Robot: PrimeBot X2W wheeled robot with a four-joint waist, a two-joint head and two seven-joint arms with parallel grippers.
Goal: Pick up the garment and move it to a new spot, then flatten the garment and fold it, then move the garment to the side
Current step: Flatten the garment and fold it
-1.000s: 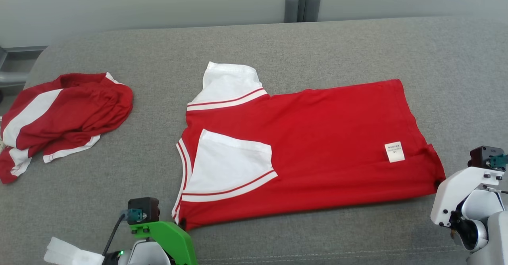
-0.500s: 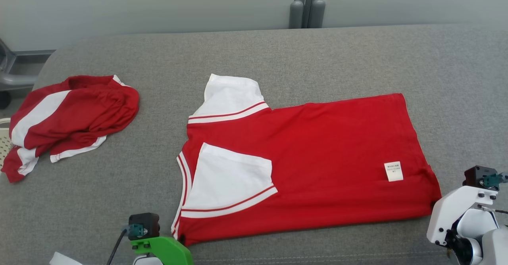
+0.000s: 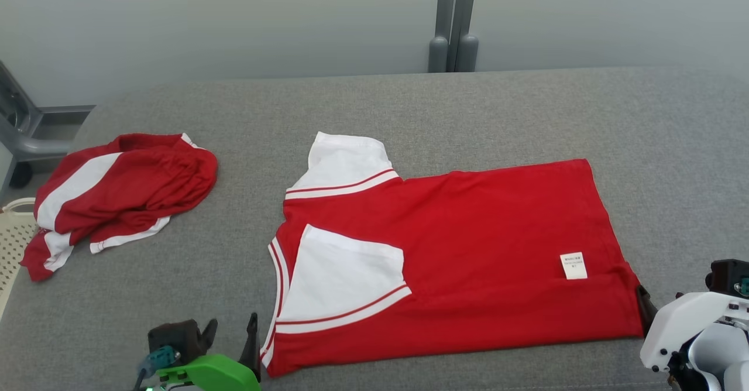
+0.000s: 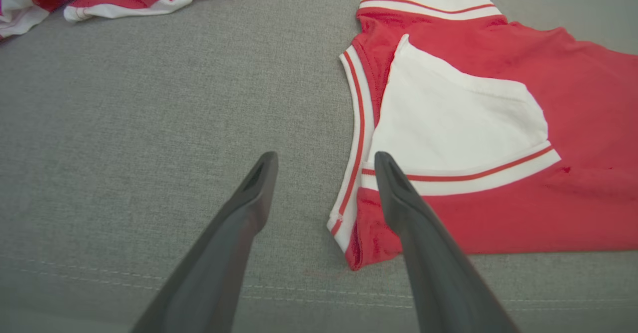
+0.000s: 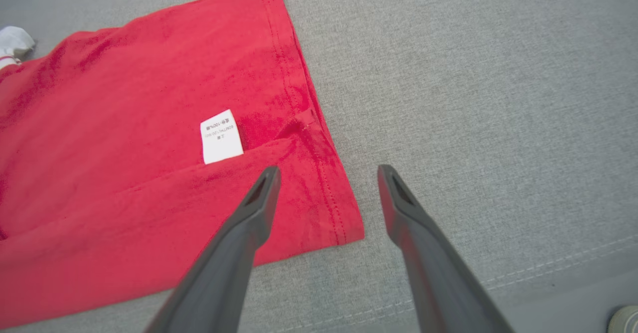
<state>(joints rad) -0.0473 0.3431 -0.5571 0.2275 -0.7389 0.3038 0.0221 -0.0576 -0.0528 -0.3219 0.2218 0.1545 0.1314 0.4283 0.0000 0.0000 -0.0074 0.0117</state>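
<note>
The garment (image 3: 468, 244) is a red T-shirt with white sleeves and a white label. It lies flat on the grey padded surface (image 3: 409, 110), its lower half folded up over the body, collar to the left. My left gripper (image 4: 325, 162) stands open at the garment's near left corner (image 4: 349, 243), which shows between its fingers with nothing gripped. In the head view the left gripper (image 3: 231, 335) sits just left of that corner. My right gripper (image 5: 328, 172) is open at the near right hem corner (image 5: 344, 223), holding nothing.
A second red and white garment (image 3: 123, 186) lies crumpled at the left of the surface. A pale perforated basket (image 3: 11, 233) sits beyond the left edge. A grey post (image 3: 453, 28) stands behind. A stitched seam (image 4: 99, 273) runs along the front edge.
Both grippers have opened and let go of the garment's near corners. The head camera has tilted up, shifting the whole picture downward; the garment itself lies as before.
</note>
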